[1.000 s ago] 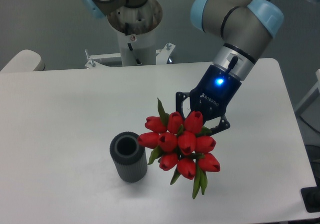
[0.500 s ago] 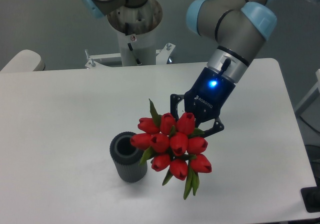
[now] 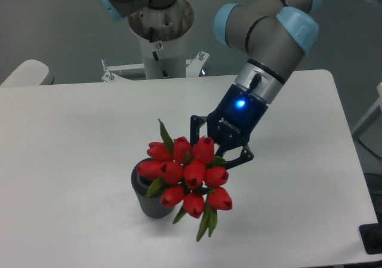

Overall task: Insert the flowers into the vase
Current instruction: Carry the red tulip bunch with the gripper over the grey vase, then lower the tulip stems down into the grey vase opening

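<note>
Bunch + arm shifted left since prev frame; the flowers (image 3: 186, 173) now overlap the vase (image 3: 152, 201), covering most of its mouth. Leaf tips hang low beside it. Vase upright on white surface (image 3: 71, 160). Behind, gripper (image 3: 216, 150) jaws clamped on stems, blue LED lit.

My arm (image 3: 262, 17): grey tubular links with pale blue joint caps, upper right of the frame. My gripper (image 3: 218, 145): black body, white lettering, one glowing blue light. My silver base (image 3: 158, 23): upper centre.
</note>
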Available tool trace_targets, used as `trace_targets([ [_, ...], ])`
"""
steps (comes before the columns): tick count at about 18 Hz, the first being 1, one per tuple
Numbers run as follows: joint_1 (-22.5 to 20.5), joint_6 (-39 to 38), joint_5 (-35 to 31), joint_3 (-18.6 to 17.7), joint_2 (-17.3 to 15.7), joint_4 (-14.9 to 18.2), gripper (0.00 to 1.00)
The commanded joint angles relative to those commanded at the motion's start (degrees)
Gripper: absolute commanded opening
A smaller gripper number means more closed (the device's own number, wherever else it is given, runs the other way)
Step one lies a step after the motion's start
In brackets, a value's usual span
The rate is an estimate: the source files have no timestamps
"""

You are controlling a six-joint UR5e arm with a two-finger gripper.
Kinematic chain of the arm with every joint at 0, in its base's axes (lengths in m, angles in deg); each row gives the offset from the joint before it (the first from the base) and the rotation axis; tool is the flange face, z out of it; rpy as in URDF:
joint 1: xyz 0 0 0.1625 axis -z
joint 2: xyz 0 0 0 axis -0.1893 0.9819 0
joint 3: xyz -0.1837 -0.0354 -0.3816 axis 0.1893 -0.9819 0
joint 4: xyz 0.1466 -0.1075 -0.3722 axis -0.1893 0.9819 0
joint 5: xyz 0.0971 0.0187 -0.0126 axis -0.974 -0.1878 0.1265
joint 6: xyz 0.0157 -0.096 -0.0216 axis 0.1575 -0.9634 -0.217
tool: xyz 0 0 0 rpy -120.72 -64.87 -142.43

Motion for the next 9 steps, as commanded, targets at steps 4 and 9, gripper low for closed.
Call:
trace_targets([
  [4,0.71,-0.44,4.03,0.00,-0.09,-0.79,0.23],
  [9,-0.26,-1.23,12.39,-2.01,-0.70,-0.88,0.23],
])
